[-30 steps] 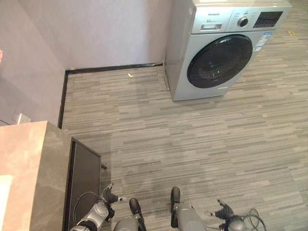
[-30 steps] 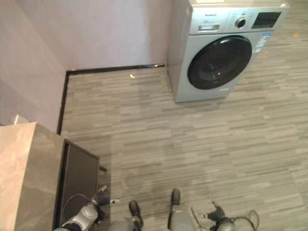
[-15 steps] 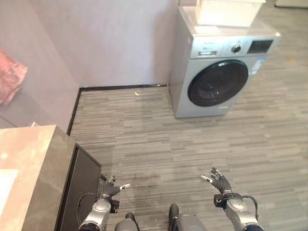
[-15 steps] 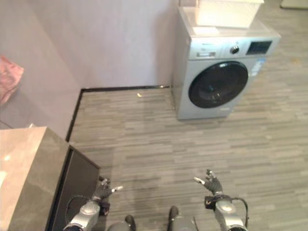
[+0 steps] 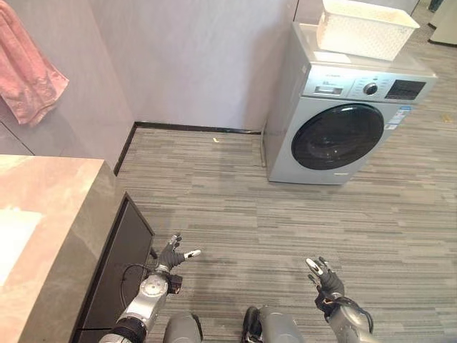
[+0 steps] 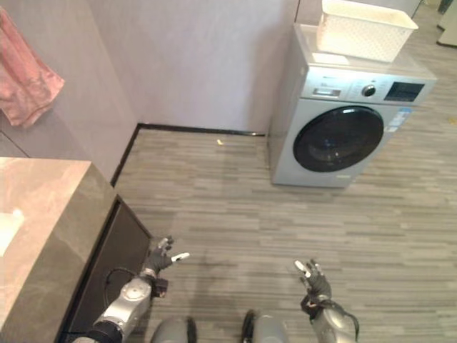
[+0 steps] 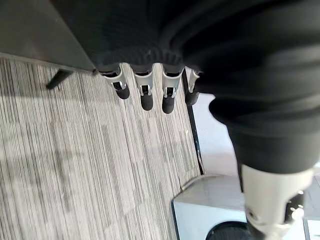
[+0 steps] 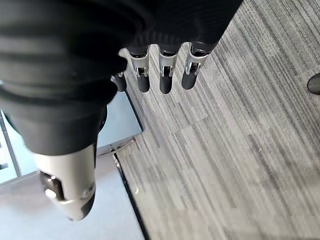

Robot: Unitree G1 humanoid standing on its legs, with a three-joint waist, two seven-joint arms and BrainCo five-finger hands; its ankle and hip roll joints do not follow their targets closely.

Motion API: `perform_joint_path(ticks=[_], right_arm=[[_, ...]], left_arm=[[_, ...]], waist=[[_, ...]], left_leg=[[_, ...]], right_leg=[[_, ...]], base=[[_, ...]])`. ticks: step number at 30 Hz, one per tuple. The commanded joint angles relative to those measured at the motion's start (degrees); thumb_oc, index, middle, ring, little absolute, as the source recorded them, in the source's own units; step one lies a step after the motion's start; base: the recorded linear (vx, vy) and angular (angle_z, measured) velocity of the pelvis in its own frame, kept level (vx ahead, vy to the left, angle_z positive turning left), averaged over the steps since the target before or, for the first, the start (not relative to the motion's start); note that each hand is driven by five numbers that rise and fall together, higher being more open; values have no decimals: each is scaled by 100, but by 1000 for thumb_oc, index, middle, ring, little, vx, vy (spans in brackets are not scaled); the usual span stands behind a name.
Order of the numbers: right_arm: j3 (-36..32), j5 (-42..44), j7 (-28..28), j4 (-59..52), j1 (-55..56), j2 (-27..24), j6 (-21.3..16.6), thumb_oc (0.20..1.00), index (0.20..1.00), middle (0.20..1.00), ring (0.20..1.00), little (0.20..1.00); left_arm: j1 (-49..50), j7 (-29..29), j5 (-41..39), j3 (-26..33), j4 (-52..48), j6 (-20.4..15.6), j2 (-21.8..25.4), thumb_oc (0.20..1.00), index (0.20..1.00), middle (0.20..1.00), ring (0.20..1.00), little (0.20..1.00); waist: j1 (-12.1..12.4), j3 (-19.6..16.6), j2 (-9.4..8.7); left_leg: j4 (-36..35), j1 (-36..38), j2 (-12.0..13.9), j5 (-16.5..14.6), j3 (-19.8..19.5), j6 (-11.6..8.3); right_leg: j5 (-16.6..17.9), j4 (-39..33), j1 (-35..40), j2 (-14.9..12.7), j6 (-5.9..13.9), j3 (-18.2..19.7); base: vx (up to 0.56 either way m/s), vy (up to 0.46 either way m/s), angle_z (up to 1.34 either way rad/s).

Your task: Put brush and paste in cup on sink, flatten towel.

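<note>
The striped grey floor (image 5: 300, 229) takes up most of the head views, with the washing machine (image 5: 350, 128) against the far wall and a white basket (image 5: 365, 28) on top of it. At the robot's left stands the stone-topped sink counter (image 5: 50, 214), its dark cabinet front (image 5: 118, 264) facing the floor. Above the counter a pink towel (image 5: 28, 68) hangs bunched against the wall — the one task thing that shows. Brush, paste and cup cannot be made out on the visible part of the counter.

The towel is likely light and limp, folding under its own weight, so it probably needs taking at an edge or corner with fingers curled round the cloth, then smoothing with a flat palm. The brush and paste would be small, light and fairly stiff, the tube a little slippery — a pinch at mid-length seems best.

The left hand (image 5: 171, 256) hovers low beside the cabinet, fingers straight and spread, holding nothing. The right hand (image 5: 325, 277) hangs over bare floor, fingers likewise loose and empty.
</note>
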Motion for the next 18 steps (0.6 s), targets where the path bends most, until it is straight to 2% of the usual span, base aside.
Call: perform_joint_path(ticks=[1,4,6,7,8,9,10,11,13,14,15,16,18], right_arm=[[-33,-842,-208,-196,-112,-301,-18,1000,1000,1000,1000,1000],[0,-993,-176,-216,-95,-331,35,1000,1000,1000,1000,1000],[9,-902,-133,-331,-57,-297,-5,1000,1000,1000,1000,1000],[35,-879,-129,-441,-50,-289,-30,1000,1000,1000,1000,1000],[22,-866,-115,-447,-43,-287,-49,1000,1000,1000,1000,1000],[37,-863,-87,-555,-21,-299,-84,1000,1000,1000,1000,1000],[37,-863,-87,-556,-18,-303,-85,1000,1000,1000,1000,1000],[29,-891,-73,-523,11,-309,-98,1000,1000,1000,1000,1000],[-10,-962,-63,-585,135,-309,-104,1000,1000,1000,1000,1000],[-11,-962,-63,-586,135,-310,-104,1000,1000,1000,1000,1000],[-12,-1112,-46,-622,185,-291,-70,1000,1000,1000,1000,1000],[26,-1217,-5,-641,206,-310,-58,1000,1000,1000,1000,1000],[56,-1237,61,-741,368,-367,-27,1000,1000,1000,1000,1000]], left_arm=[[-226,252,792,-77,-288,-187,211,1000,1000,1000,1000,1000],[-240,280,842,14,-270,-187,254,1000,1000,1000,1000,1000],[-149,291,920,52,-395,-208,342,1000,1000,1000,1000,1000],[-171,303,1045,42,-335,-224,368,1000,1000,1000,1000,1000],[-187,322,1099,51,-281,-244,386,1000,1000,1000,1000,1000],[-209,374,1115,114,-64,-239,354,1000,1000,1000,1000,1000],[-209,375,1116,113,-59,-243,349,1000,1000,1000,1000,1000],[-224,384,1117,141,54,-250,302,1000,1000,1000,1000,1000],[-269,388,1194,114,172,-289,267,1000,1000,1000,1000,1000],[-269,388,1194,114,172,-290,266,1000,1000,1000,1000,1000],[-305,401,1204,119,300,-289,213,1000,1000,1000,1000,1000],[-311,406,1222,131,358,-264,191,1000,1000,1000,1000,1000],[-298,392,1157,95,455,-267,123,1000,1000,1000,1000,1000]], waist=[[-40,8,96],[-133,95,168],[-226,150,293],[-340,156,331],[-397,170,333],[-470,151,302],[-479,156,324],[-541,152,299],[-702,177,332],[-702,184,336],[-797,189,345],[-843,158,328],[-957,25,308]], left_leg=[[-101,451,-563,95,17,218],[-619,674,-807,183,-22,398],[-1008,827,-794,313,-44,439],[-1276,968,-790,400,-80,406],[-1415,1057,-834,434,-80,377],[-1740,1347,-882,342,18,295],[-1754,1367,-863,338,6,291],[-1831,1481,-881,330,-45,215],[-1993,1838,-825,274,-196,57],[-1995,1847,-821,273,-196,56],[-2193,2154,-729,276,-288,-66],[-2216,2303,-709,317,-346,-109],[-2024,2360,-594,596,-663,-265]], right_leg=[[499,-371,743,36,482,222],[1432,146,311,-107,661,584],[1508,414,-135,38,714,758],[1366,224,-386,273,681,937],[1355,-56,-586,349,668,970],[1469,-1125,-789,61,669,746],[1475,-1157,-754,78,670,723],[1673,-1694,-974,-64,724,759],[2050,-2584,-1110,-86,873,1032],[2052,-2590,-1098,-82,873,1028],[2209,-2862,-1260,-184,980,876],[2279,-2781,-1274,-154,986,842],[2432,-2559,-1128,-26,872,1200]], base=[[133,268,-11],[102,231,-6],[138,154,-15],[178,94,-7],[325,30,-22],[267,8,-31],[318,-60,-20],[308,-86,3],[419,-109,19],[474,-138,27],[449,-162,30],[627,-276,37],[537,-375,73]])
